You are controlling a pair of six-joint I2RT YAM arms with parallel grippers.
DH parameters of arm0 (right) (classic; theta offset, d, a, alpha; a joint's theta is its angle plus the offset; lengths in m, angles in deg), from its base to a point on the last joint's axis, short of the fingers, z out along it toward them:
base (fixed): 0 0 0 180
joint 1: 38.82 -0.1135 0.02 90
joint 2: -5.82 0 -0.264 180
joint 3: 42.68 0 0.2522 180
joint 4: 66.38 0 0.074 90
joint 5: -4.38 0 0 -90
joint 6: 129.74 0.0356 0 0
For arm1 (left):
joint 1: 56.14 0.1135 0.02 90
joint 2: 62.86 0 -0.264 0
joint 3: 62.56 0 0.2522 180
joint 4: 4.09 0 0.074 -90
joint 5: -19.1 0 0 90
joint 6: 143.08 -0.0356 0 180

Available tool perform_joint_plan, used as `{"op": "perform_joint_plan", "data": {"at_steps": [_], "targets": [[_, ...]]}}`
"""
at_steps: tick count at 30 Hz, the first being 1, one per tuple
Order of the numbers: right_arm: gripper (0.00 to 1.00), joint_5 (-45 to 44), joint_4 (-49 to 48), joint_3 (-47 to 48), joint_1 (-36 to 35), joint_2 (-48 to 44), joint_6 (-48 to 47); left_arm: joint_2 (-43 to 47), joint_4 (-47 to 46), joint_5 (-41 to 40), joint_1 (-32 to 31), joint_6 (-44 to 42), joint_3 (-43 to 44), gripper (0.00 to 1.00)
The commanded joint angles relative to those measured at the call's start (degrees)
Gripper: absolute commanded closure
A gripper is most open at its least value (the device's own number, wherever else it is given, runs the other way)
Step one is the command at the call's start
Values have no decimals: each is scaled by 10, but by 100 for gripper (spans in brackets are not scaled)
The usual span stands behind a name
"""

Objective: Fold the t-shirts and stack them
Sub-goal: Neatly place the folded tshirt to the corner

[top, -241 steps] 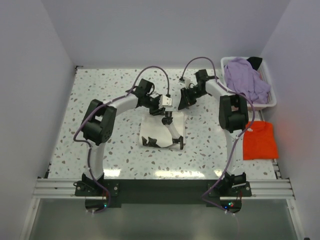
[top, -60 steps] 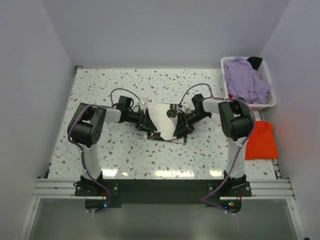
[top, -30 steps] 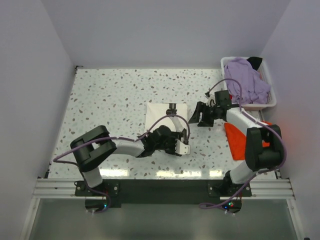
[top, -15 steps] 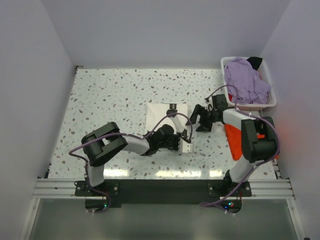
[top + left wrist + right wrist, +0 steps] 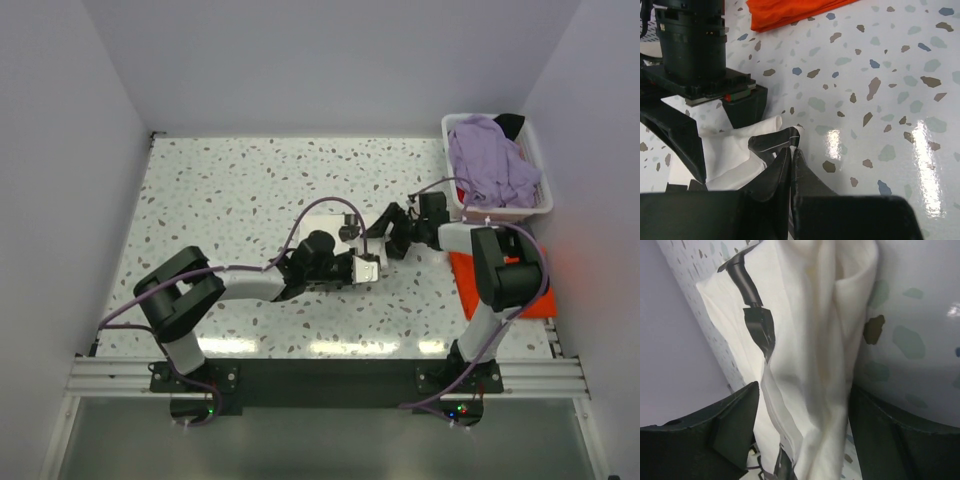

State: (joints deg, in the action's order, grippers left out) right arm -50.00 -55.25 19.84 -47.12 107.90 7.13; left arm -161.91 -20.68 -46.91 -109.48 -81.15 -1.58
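Cream-white t-shirt (image 5: 725, 150), folded. Likely soft, limp; best taken at corners. My left tool (image 5: 791, 150) pinches its 5 o'clock corner; right tool (image 5: 805, 435) wide at 3 o'clock edge.

**Your left arm (image 5: 245, 283) and right arm (image 5: 455, 238):** white tubular links between black joint housings, each trailing a looped purple cable (image 5: 322, 205). Black bases (image 5: 185, 378) are bolted to a silver rail (image 5: 105, 378). Your fingers (image 5: 770, 185) are matte black wedges. The right wrist block (image 5: 695, 45) bears a small red mark.
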Motion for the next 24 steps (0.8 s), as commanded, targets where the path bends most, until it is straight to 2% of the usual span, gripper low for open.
{"op": "perform_joint_plan", "data": {"at_steps": [1, 3, 9, 12, 15, 16, 17, 18, 19, 24], "targets": [[28, -5, -37, 7, -22, 42, 37, 21, -17, 41, -1, 15, 13, 100], [33, 5, -28, 18, -37, 58, 38, 26, -17, 55, -2, 15, 9, 100], [36, 46, 22, 22, -47, 82, 23, 38, -19, 69, -1, -3, -11, 100], [43, 58, 56, 26, -46, 82, 0, 43, -20, 74, -1, -6, -20, 100], [59, 64, 100, 49, -45, 81, -35, 49, -19, 77, -1, 0, -26, 100], [72, 62, 119, 59, -45, 80, -51, 55, -10, 77, -2, 3, -24, 100], [79, 60, 165, 83, -45, 77, -90, 59, 0, 78, -2, 6, -20, 81], [86, 55, 194, 97, -46, 68, -113, 65, 15, 80, -2, 8, -14, 70], [100, 47, 226, 111, -45, 63, -136, 82, 38, 80, -2, 19, -9, 56], [100, -6, 450, 201, -37, 29, -326, 152, 114, 84, 0, 5, -21, 46]]}}
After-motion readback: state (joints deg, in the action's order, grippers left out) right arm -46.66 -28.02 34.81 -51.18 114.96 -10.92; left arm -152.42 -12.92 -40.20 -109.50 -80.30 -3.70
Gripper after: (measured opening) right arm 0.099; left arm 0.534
